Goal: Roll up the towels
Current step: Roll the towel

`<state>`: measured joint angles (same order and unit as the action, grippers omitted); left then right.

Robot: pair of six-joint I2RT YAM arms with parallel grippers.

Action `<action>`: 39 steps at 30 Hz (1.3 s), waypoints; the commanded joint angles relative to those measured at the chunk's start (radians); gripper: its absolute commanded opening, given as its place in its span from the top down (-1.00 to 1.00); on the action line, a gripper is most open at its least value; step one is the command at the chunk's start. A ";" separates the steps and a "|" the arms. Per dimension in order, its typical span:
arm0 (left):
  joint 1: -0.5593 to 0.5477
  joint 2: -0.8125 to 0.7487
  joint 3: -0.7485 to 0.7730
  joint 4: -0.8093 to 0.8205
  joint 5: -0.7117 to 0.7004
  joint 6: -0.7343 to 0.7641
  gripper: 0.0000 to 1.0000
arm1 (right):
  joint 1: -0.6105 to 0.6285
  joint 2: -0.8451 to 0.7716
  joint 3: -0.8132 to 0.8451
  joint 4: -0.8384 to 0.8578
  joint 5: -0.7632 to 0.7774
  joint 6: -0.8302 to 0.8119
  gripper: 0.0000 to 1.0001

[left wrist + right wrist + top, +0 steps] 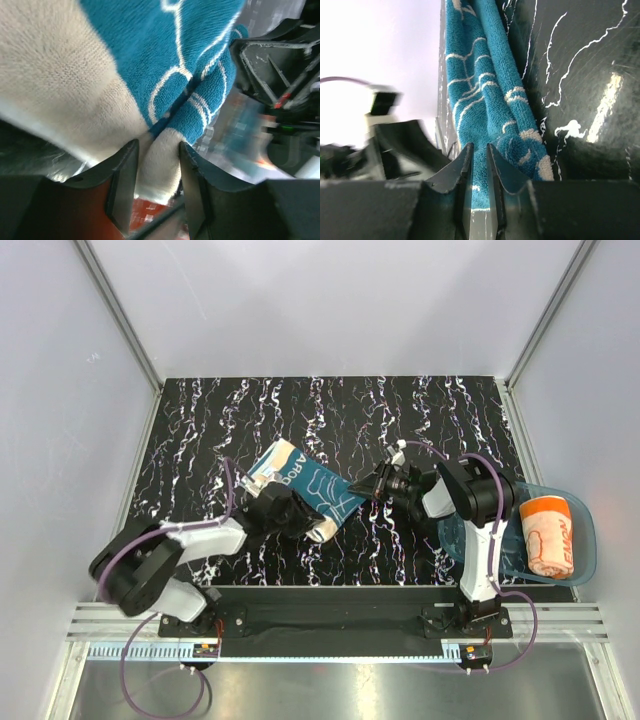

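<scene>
The teal towel (312,486) with white swirls and a cream underside lies on the black marbled table between the two arms, partly folded. My left gripper (312,527) is part open around its near cream edge (159,165). My right gripper (362,489) is shut on its right corner (479,170), and the teal cloth runs away from the jaws. The orange and peach towel (551,534) lies rolled in the blue tray (590,540) at the right.
The translucent blue tray sits at the table's right near edge beside the right arm's base (480,600). Grey walls close the table on three sides. The left arm's base (160,590) is at the near left.
</scene>
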<state>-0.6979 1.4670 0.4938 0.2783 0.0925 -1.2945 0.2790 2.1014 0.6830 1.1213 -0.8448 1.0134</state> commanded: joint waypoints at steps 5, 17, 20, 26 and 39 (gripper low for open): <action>-0.190 -0.160 0.311 -0.692 -0.573 0.511 0.16 | 0.054 -0.018 0.026 -0.146 0.076 -0.127 0.54; -0.393 0.119 0.643 -0.625 -0.606 1.047 -0.07 | 0.061 -0.032 0.030 -0.176 0.084 -0.145 0.55; -0.393 0.193 0.667 -0.599 -0.580 1.064 -0.10 | 0.061 -0.029 0.030 -0.175 0.082 -0.145 0.55; -0.393 0.288 0.678 -0.579 -0.553 1.063 -0.12 | 0.061 -0.026 0.030 -0.176 0.081 -0.145 0.56; -0.390 0.374 0.602 -0.548 -0.600 1.094 -0.39 | 0.062 -0.015 0.044 -0.192 0.078 -0.144 0.57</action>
<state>-1.0924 1.8309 1.1160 -0.2966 -0.4873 -0.2047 0.3256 2.0785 0.7200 0.9977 -0.8024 0.9154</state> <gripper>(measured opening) 0.689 0.217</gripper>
